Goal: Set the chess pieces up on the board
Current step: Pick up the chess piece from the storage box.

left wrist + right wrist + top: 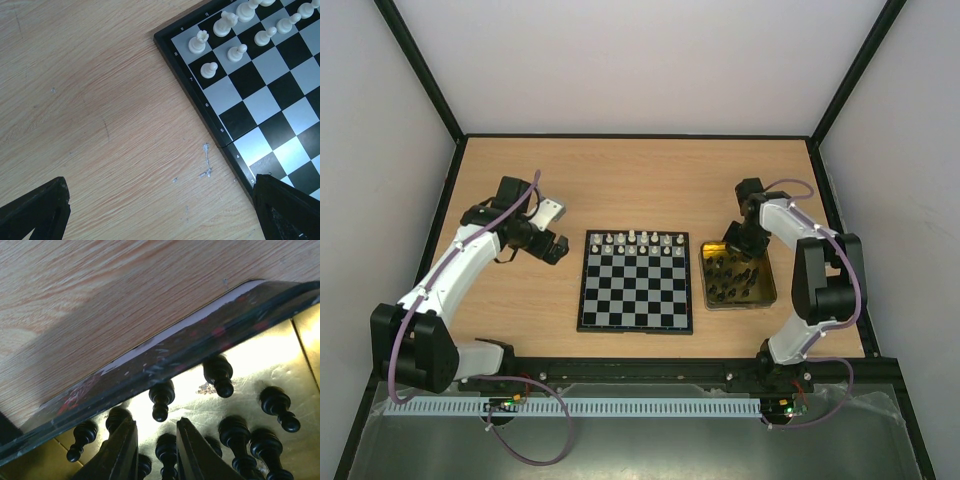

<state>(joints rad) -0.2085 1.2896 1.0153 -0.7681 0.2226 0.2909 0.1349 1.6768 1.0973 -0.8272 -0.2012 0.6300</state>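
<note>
The board (635,295) lies mid-table, with white chess pieces (640,241) along its two far rows. In the left wrist view the board's corner (260,105) shows several white pieces (198,42). My left gripper (558,250) hovers left of the board; its jaws (160,215) are wide open and empty over bare wood. Black chess pieces (732,275) lie in the gold tray (704,278). My right gripper (740,246) is low over the tray's far end. Its jaws (156,422) are open, straddling one black piece (167,446) without touching it, just behind a black pawn (161,397).
The tray's dark raised rim (165,365) runs right in front of my right fingers (120,450). Wooden tabletop (100,100) stretches left of the board. Black frame posts and white walls enclose the table.
</note>
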